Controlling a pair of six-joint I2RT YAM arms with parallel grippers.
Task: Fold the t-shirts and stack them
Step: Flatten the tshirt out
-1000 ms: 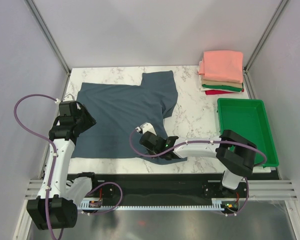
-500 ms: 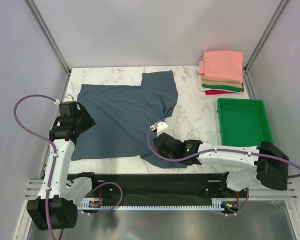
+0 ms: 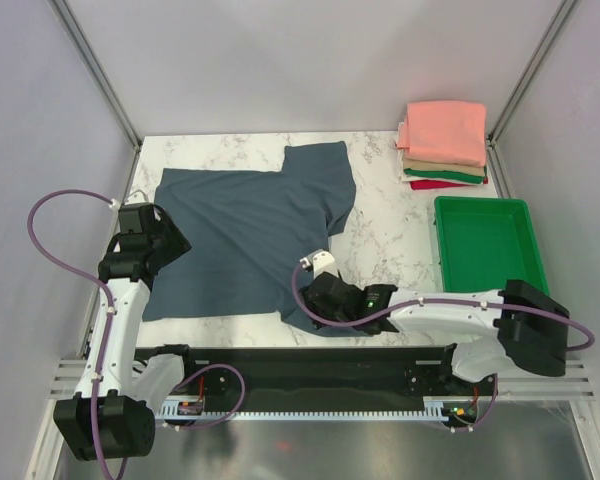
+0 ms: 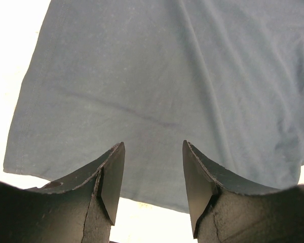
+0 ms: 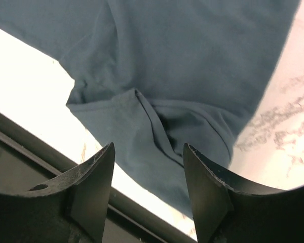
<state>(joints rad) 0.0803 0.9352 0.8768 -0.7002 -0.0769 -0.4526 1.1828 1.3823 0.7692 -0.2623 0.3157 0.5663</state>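
Right wrist view: right gripper [image 5: 148,148] spread wide, empty, over slate blue-grey cloth t-shirt's [image 5: 192,66] bunched sleeve; left gripper [image 4: 153,145] likewise apart.

A white, grey-veined marble-pattern surface [image 3: 380,240] sat in a booth closed in by plain pale lavender-grey wall panels [image 3: 280,60]. Slanting silver aluminium frame posts [image 3: 92,72] stood at the back corners. A black base strip [image 3: 310,362] ran along the near edge, above a dull brushed-metal floor [image 3: 310,450]. The light was soft and even.
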